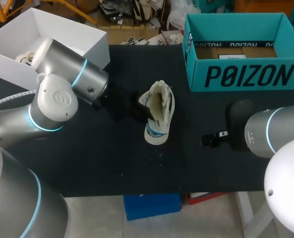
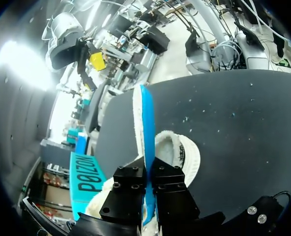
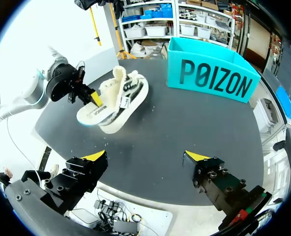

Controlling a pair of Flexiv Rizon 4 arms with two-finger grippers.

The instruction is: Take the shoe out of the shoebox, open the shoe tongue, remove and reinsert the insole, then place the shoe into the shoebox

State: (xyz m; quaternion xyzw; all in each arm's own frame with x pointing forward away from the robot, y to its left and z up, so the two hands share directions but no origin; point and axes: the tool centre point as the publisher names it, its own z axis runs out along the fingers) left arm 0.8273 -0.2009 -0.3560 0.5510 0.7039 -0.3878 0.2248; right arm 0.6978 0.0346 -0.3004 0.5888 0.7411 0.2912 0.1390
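Our left tool (image 2: pixel 148 173) is clamped on a thin white-and-blue sheet, probably the insole (image 2: pixel 145 123). It stands edge-on ahead of the fingers, just beside the shoe's fleecy collar. The shoe (image 1: pixel 158 113) stands upright on its sole mid-frame on the black desk (image 1: pixel 112 163), likely so its opening faces up for our left arm. Our right tool (image 3: pixel 145 157) hangs with fingers wide apart, holding nothing, lower right. The teal shoebox (image 1: pixel 241 74) sits upper right.

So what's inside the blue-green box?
Only brown cardboard shows in the teal shoebox. The shoe lies out on the table, the left gripper shut on its insole. The box's front wall hides the near part of its floor.
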